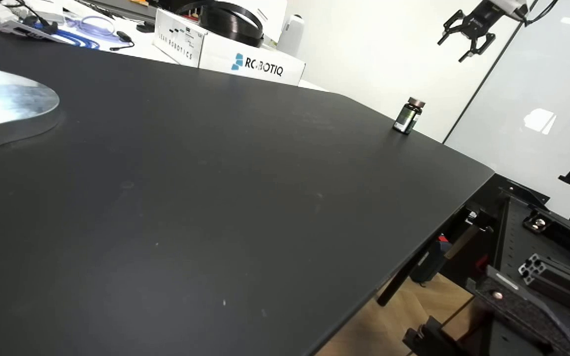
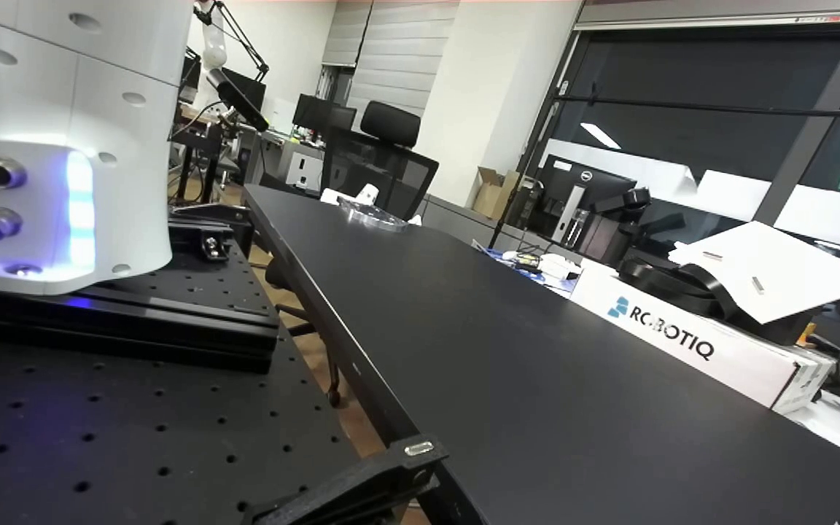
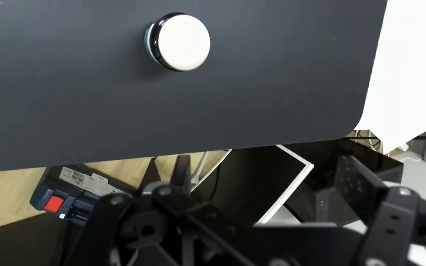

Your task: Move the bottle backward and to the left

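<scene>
A small bottle with a dark glass body, a label and a brownish lid (image 1: 408, 117) stands upright on the black tabletop (image 1: 245, 188), close to its edge by the white wall. In the wrist view I see the bottle from above (image 3: 183, 42), its round lid glaring white, at the upper middle. My gripper (image 1: 450, 52) hangs in the air above and apart from the bottle, up and to the right of it in that exterior view. Its fingers are spread with nothing between them; in the wrist view the gripper (image 3: 264, 166) lies below the table's edge line. The bottle is out of view in an exterior view showing the robot base (image 2: 121, 182).
A white Robotiq box (image 1: 250, 62) with black items on it stands behind the table. A shiny metal plate (image 1: 13, 99) lies at the table's far end from the bottle. A black perforated base plate (image 2: 135, 423) borders the table. A blue tool case (image 3: 72, 195) is on the floor.
</scene>
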